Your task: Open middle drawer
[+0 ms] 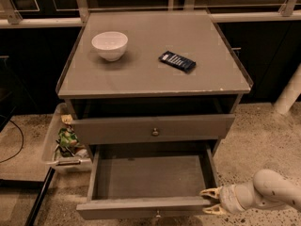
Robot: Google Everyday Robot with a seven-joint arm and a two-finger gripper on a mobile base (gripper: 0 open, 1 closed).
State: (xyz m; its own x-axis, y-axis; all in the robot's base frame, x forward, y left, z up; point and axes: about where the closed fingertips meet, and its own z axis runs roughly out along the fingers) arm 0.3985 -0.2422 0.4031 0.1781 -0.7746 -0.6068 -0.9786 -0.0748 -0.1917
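Where the middle drawer [150, 175] sits: pulled well out of the cabinet's [70, 108] front, low down, its boxed inside on full show.
Drawer make: flat grey painted wood, matte, straight board sides. A small round brass knob [157, 214] sits at the centre of the front panel, seen from above.
Gripper [210, 201]: down at the cabinet's lower right, by the open drawer's right front corner, pale cream tips pointing in at the end of the front panel.
Jaws: spread apart, clamped on nothing. Whether a tip touches the panel end, can't tell.
Arm [270, 194]: smooth, rounded, off-white, reaching in from the cabinet's right, low to the floor.
Drawer above [197, 126]: same grey wood with its own brass knob [155, 132], and a dark gap between it and the cabinet top.
Surface [141, 79]: the cabinet top, a smooth grey slab with a dull sheen.
Bowl [109, 45]: white, round, glossy, on the left rear of the cabinet top.
Packet [177, 61]: dark blue, flat, rectangular, lying askew right of centre on the cabinet top, well apart from the bowl.
Floor [263, 140]: pale and speckled around the cabinet.
Bin [49, 145]: clear plastic, against the cabinet's left side, with green-and-white wrappers inside.
Behind the cabinet: dark panels in pale frames.
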